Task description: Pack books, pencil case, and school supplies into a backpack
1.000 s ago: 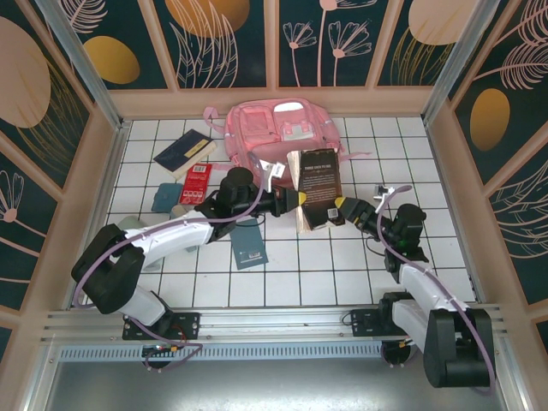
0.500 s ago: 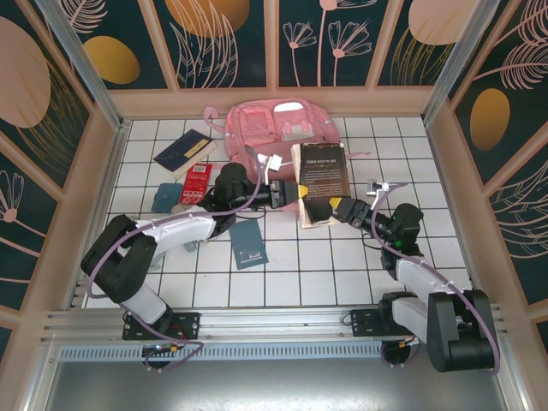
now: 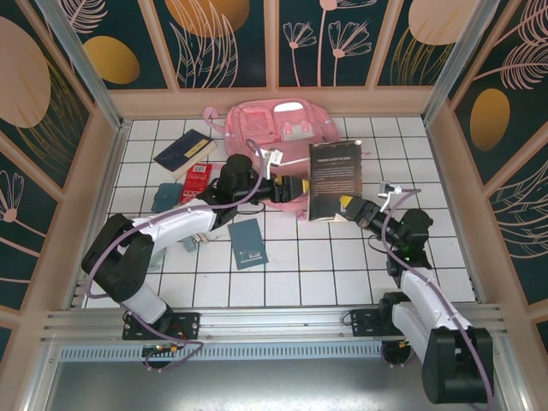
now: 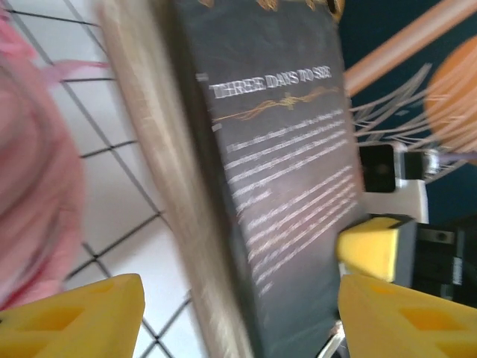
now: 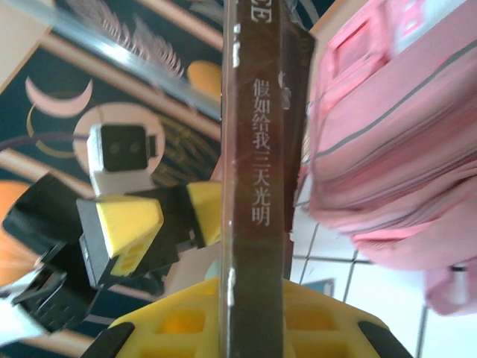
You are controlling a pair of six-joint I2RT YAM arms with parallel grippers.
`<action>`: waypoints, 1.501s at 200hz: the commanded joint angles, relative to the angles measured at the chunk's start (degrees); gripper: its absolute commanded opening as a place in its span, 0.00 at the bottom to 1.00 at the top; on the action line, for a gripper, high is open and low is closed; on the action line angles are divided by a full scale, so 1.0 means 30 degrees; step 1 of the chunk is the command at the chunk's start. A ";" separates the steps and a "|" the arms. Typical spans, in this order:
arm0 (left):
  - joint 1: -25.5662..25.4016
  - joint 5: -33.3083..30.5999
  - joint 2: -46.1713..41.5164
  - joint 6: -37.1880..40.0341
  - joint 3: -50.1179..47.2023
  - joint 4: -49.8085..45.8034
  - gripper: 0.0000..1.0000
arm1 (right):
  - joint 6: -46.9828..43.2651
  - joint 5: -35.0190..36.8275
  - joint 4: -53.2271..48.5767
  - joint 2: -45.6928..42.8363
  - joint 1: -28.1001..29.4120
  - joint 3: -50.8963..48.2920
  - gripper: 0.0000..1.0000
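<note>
The right hand (image 3: 347, 205) was clamped on the lower edge of the dark brown book (image 3: 334, 171), which was held tilted above the white tiled counter (image 3: 325, 261). The left hand (image 3: 297, 186) was spread wide at the book's page edge, with one finger on either side; contact could not be determined. The pink backpack (image 3: 274, 128) was lying just behind both hands, toward the far wall.
</note>
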 commanded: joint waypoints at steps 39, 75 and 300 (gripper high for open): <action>0.0067 -0.7026 0.0675 0.5869 0.2358 -0.6577 0.66 | 0.0156 0.1069 -0.2441 -0.3395 -0.3131 -0.1152 0.00; -0.0375 -1.0297 0.3228 0.7764 0.4382 -0.7949 0.61 | 0.0406 0.1364 -0.3243 -0.4776 -0.3944 -0.1457 0.00; -0.3242 -1.8757 0.5739 1.1740 0.9449 -0.9976 0.00 | 0.2261 -0.0121 -0.1388 -0.4596 -0.4656 -0.2782 0.00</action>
